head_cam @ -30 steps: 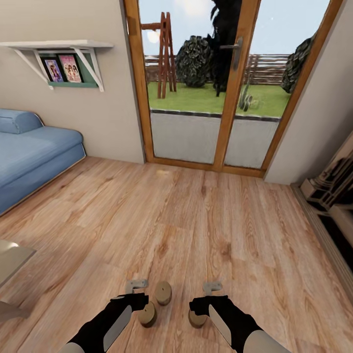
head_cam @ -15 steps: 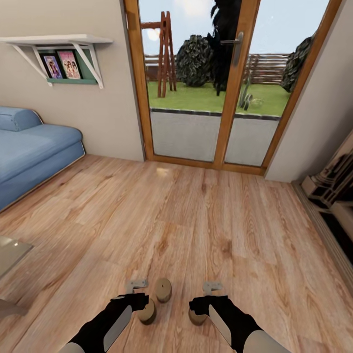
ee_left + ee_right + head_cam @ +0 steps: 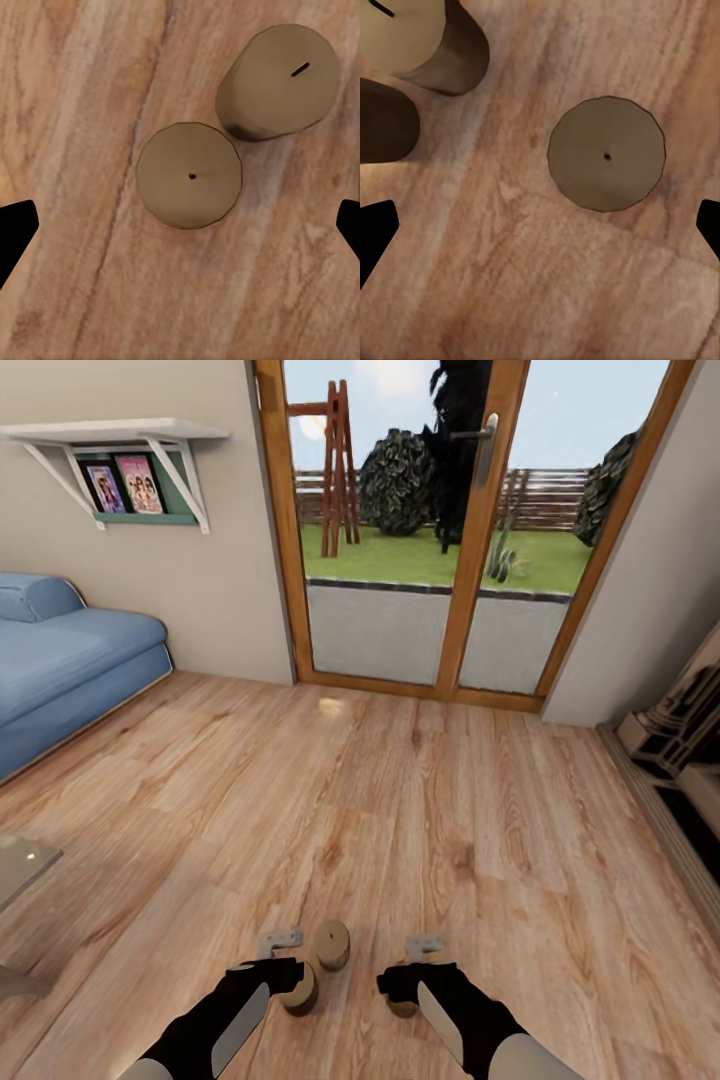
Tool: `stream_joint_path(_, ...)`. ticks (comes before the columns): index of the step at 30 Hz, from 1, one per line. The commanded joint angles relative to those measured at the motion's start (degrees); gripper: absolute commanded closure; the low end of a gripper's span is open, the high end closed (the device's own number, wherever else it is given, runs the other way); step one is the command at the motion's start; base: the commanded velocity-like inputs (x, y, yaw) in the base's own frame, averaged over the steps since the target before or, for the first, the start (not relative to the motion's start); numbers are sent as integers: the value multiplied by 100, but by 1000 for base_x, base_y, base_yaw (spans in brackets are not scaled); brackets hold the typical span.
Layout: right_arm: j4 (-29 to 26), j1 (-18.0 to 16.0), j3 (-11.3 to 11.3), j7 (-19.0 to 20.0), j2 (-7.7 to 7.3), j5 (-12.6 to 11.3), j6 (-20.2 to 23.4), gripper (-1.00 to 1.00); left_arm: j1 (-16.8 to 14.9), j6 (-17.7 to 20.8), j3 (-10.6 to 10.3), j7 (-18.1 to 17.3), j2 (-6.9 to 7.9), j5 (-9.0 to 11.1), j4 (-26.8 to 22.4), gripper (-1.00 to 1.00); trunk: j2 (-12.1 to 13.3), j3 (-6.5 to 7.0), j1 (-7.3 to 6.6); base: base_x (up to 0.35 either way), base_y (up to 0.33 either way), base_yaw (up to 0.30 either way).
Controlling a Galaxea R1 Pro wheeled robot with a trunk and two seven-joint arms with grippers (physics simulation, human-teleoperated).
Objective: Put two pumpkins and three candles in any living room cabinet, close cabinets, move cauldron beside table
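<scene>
Warm brown wooden floor boards [image 3: 400,810] cover the living room, with a blue sofa [image 3: 70,660] on the left, a wood-framed glass door [image 3: 440,530] straight ahead and a white wall shelf [image 3: 120,435] above the sofa. Three short beige-tan cylinder candles [image 3: 333,944] stand upright on the floor just before the robot: one under the left gripper [image 3: 180,225], one under the right gripper [image 3: 540,225], and the third between them, a little farther forward. Both grippers hang above the candles with their black fingertips [image 3: 15,232] wide apart and hold nothing.
</scene>
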Motion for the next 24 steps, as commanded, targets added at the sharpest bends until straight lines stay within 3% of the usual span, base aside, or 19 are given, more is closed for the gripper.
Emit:
stream_joint_path(1,-11,-3,46,-50,12,-60,27,-100,-4,14,-32,51,6,52,-11,-100,-44,-23,22,0,0,0)
stream_joint_path(13,-11,-3,272,-45,29,-60,22,-100,-4,14,-48,33,6,53,-11,-100,-525,-239,285,0,0,0)
stream_joint_path(24,5,-3,276,-81,29,-61,20,-100,-4,14,-274,35,6,60,-11,-100,-966,-436,527,0,0,0)
